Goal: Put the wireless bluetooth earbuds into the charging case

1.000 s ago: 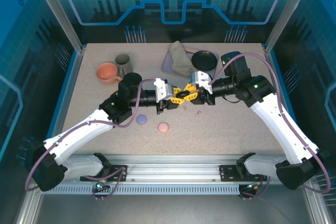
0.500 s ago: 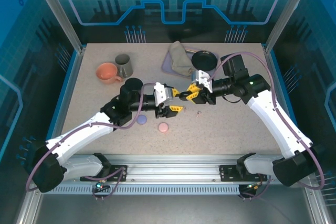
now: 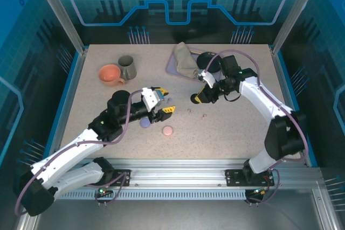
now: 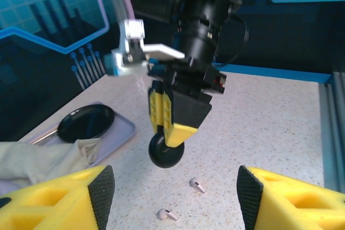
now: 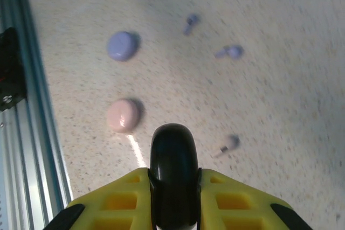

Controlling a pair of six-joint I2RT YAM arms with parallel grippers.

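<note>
Fingers (image 5: 116, 203) of right gripper (image 5: 173, 175) pinch black case (image 5: 173, 154) edge-on above table (image 3: 242, 133), likely lowering it to set it down. Left gripper (image 3: 164, 100) gapes wide, empty, facing it. 4 earbuds (image 5: 230, 52) lie loose below; lilac case (image 5: 122, 45), pink case (image 5: 123, 115) untouched.

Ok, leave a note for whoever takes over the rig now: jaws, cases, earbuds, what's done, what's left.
Left gripper: jaws open, empty, near the lilac case.
Right gripper: jaws shut on the black case, held off the table.
Pink case lies closed beside the lilac one.
Four earbuds lie loose on the table.
Done: black case picked up.
Left: open cases, seat buds.
</note>
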